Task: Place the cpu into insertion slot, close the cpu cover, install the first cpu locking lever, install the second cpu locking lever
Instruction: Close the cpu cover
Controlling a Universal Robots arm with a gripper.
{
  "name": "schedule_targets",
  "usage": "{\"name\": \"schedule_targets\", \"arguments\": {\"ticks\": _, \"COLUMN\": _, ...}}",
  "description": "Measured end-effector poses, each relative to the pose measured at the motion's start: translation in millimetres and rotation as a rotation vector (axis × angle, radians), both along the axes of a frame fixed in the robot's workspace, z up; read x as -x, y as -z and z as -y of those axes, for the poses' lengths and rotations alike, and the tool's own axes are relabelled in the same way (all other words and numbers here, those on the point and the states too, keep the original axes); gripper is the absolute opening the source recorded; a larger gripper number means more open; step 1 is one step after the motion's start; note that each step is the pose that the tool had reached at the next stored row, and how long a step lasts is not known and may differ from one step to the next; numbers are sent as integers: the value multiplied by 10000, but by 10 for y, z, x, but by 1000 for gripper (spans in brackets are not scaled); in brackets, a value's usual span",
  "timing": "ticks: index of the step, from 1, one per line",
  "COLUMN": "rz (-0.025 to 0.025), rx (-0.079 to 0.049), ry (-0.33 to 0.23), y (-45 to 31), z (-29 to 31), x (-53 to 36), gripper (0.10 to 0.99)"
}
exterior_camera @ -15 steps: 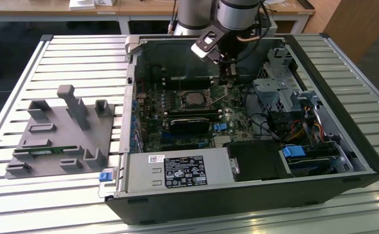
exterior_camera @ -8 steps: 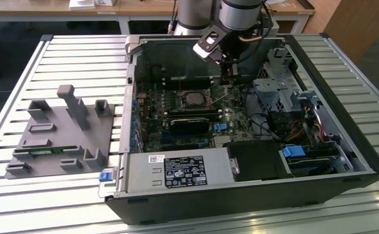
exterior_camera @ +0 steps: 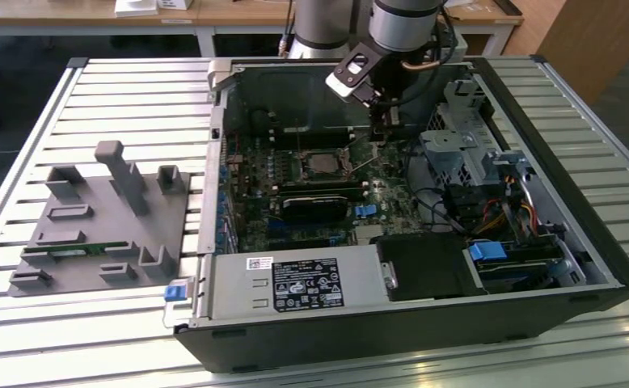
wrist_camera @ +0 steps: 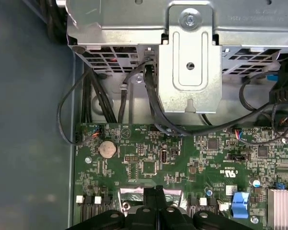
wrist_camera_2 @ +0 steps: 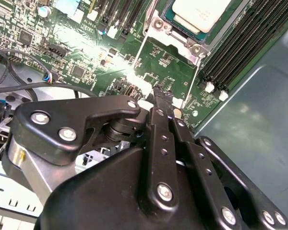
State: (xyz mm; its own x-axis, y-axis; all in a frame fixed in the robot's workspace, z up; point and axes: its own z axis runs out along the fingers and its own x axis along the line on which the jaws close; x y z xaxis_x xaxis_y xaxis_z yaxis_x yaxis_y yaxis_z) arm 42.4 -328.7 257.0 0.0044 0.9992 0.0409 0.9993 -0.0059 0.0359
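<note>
One gripper (exterior_camera: pixel 382 128) to log. It hangs inside the open computer case (exterior_camera: pixel 401 331), low over the motherboard (exterior_camera: pixel 255 210).

Claw: both wrist views show the fingers (wrist_camera_2: pixel 157 98) clenched against each other, and we see nothing caught between them.

The cpu (exterior_camera: pixel 321 166) sits in its socket, dull silver top up. In the exterior view it lies to the exterior view's left of the claw and a little to the near side. It is close by but apart from the fingertips.

In the second wrist view the cpu cover (wrist_camera_2: pixel 170 37) appears to lie flat around the chip. We cannot tell whether it is latched.

Two thin wire locking levers run from the socket's corners toward the fingertips. We cannot tell whether the claw touches them.

Black memory slots (wrist_camera_2: pixel 240 48) flank the socket.

In the first wrist view the claw faces a coin battery (wrist_camera: pixel 107 149), black cables (wrist_camera: pixel 153 100) and a metal drive cage (wrist_camera: pixel 189 62).

The case rests on a slatted table (exterior_camera: pixel 142 105). A grey fixture tray (exterior_camera: pixel 78 242) sits well apart, on the exterior view's left.
</note>
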Motion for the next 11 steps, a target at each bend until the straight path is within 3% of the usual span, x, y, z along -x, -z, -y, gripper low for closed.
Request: {"name": "schedule_targets", "arguments": {"ticks": 11, "rz": -7, "rx": -1, "ry": 0, "y": 32, "z": -12, "x": -122, "gripper": 114}}
